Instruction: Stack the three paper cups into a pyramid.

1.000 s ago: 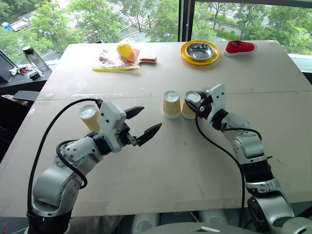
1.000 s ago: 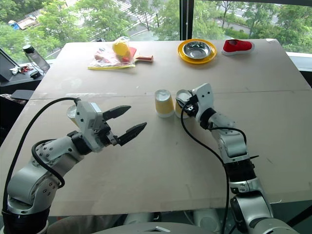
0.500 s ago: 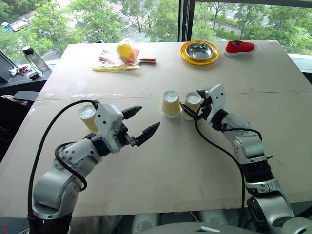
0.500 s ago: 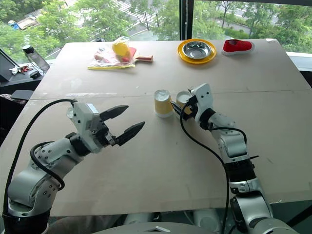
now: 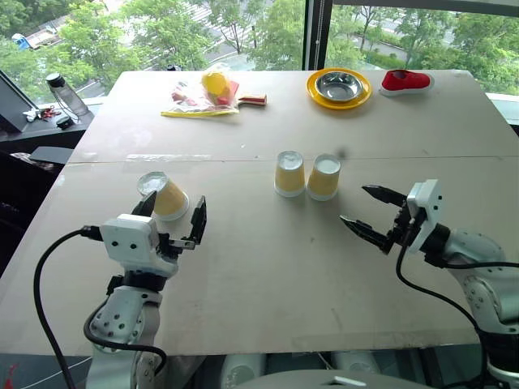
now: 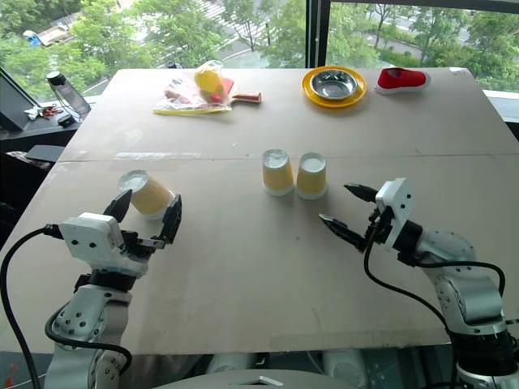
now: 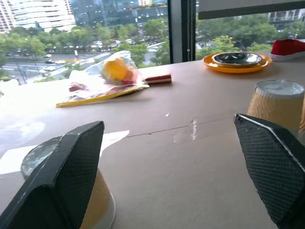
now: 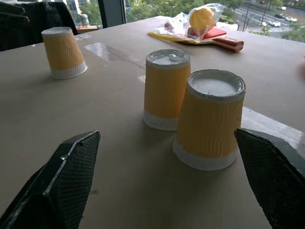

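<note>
Standing mouth-down and side by side, two cups (image 5: 289,173) (image 5: 323,177) already form the pyramid's base, close enough that their rims look to touch or nearly so, though I cannot tell which. They sit just ahead of the right hand (image 5: 371,214), whose fingers are spread wide and hold nothing. The third cup (image 5: 161,195) is the part left to do: it stands alone, also mouth-down, just beyond the left hand (image 5: 173,217), well apart from the pair. The left hand's fingers are wide too, one to each side of that cup as seen from the head, not closed on it. So I judge the task about two-thirds done; what remains is gripping the lone cup, carrying it across to the pair and setting it on their two bases. Between the lone cup and the pair the desk (image 5: 259,267) is bare, so the carry has open room. The near edge of the desk lies well back from both hands, leaving ample margin on that side. Far past the cups lie a bagged yellow item (image 5: 209,87), a plate with bowl (image 5: 339,86) and a red shoe (image 5: 404,80), all well clear.
</note>
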You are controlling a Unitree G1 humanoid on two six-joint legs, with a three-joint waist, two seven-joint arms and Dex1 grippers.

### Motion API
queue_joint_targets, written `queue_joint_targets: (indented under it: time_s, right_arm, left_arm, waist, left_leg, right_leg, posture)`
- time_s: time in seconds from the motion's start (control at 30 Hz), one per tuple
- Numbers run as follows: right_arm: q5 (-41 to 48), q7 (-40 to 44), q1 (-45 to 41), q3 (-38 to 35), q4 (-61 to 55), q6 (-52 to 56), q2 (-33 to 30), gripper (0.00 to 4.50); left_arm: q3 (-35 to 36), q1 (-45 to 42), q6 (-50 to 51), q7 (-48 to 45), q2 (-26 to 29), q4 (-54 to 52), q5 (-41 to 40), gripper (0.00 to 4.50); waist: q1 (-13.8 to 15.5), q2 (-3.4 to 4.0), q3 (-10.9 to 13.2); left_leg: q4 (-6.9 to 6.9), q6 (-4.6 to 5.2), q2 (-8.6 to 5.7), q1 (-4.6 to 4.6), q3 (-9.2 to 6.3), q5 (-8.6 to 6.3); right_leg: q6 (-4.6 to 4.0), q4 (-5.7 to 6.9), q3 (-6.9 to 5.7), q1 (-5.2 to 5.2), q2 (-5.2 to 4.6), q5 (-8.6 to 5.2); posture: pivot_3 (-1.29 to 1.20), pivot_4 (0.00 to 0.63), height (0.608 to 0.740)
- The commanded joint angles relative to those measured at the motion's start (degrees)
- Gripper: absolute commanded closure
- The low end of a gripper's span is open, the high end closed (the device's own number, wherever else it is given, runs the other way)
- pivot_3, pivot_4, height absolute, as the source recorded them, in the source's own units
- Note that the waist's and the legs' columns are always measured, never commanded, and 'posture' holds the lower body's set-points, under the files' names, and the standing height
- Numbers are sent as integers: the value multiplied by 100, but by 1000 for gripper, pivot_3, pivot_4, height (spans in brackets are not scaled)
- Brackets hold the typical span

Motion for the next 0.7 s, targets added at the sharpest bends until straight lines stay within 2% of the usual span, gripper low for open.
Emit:
queue_joint_targets:
  time_s: [0.03,0.27,0.53,0.7]
  right_arm:
    - [850,752,322,-267,-554,-170,-135,27]
    - [1188,1017,326,-197,-608,-258,-127,27]
    - [1248,811,144,-77,-827,-233,-36,27]
    - [1226,701,80,-41,-867,-219,-32,27]
  left_arm:
    - [272,-90,-198,421,-152,236,196,0]
    - [555,-455,-226,557,-45,747,166,0]
    - [639,-1382,-286,553,128,1810,71,0]
    - [574,-1598,-505,507,166,2298,144,0]
  waist:
    - [8,-1,-1]
    - [28,-8,-5]
    - [37,-13,-7]
    - [31,-17,-10]
  left_leg:
    - [0,0,0,5,-4,0]
    - [17,0,-2,2,-11,0]
    - [22,0,-12,3,-21,0]
    - [24,-1,-15,2,-20,0]
  right_leg:
    - [0,0,-3,6,2,0]
    - [0,0,-10,14,7,0]
    - [0,3,-21,19,7,0]
    - [1,0,-19,20,5,1]
  posture:
    - [0,150,740]
    - [0,150,740]
    - [0,150,740]
    - [0,150,740]
